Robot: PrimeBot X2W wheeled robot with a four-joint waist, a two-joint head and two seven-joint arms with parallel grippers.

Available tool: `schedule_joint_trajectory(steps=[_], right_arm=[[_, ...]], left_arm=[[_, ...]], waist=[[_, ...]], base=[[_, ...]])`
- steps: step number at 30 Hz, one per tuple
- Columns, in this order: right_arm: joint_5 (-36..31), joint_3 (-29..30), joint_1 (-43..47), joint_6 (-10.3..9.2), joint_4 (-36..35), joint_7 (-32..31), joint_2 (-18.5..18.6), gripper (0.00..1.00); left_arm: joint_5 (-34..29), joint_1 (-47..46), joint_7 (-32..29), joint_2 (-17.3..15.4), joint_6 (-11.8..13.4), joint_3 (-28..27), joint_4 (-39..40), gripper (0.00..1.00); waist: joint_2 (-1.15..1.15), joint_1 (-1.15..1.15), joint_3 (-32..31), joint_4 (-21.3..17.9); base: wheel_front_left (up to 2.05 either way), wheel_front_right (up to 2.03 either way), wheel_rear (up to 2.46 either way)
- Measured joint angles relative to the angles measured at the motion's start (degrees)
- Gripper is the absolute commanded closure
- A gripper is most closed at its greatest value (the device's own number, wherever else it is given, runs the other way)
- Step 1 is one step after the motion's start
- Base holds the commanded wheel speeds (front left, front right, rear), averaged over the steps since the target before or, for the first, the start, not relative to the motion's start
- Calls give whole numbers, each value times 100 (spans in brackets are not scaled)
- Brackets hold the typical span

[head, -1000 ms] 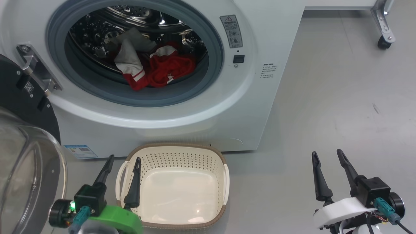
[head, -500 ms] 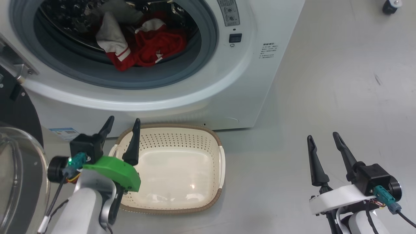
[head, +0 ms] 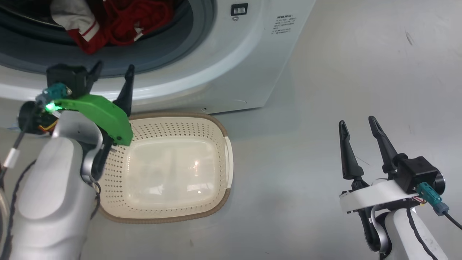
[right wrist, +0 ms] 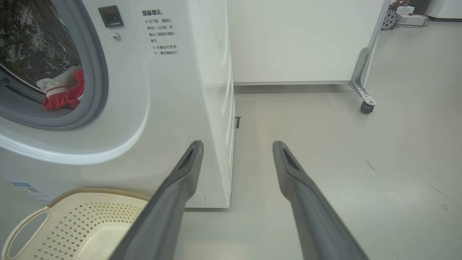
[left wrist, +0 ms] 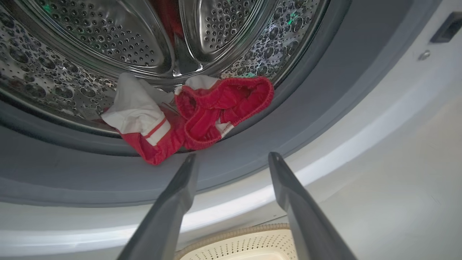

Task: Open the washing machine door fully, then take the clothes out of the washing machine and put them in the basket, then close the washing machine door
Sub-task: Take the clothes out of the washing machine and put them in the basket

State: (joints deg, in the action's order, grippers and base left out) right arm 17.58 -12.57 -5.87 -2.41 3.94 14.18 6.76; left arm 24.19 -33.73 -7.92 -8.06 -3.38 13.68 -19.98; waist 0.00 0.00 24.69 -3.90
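The white washing machine stands with its grey-rimmed opening uncovered; its door is out of view. The clothes, red with white panels and stripes, lie at the drum's front lip and also peek out in the right wrist view. My left gripper hangs open in front of the washer's lower rim, just short of the clothes, above the basket's far left corner. The cream basket sits empty on the floor under the opening. My right gripper is open over bare floor to the right.
Grey floor stretches to the right of the washer. A white panel on a castor wheel stands behind it. A small blue label marks the washer's lower front. The basket's far rim lies close to the washer base.
The head camera has tilted down and shifted. My left gripper has moved from beside the basket's left handle to the washer's lower rim, staying open. The right gripper has moved slightly, staying open.
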Motion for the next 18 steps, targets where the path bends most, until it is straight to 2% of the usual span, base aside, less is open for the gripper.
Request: schedule_joint_trajectory(steps=[18], right_arm=[[200,-94,-494,182,212,2,-296,0]], left_arm=[[-78,-1961,-999,-714,-121,-172,-550,0]], waist=[[0,1,835,-907]], base=[[0,0,0]])
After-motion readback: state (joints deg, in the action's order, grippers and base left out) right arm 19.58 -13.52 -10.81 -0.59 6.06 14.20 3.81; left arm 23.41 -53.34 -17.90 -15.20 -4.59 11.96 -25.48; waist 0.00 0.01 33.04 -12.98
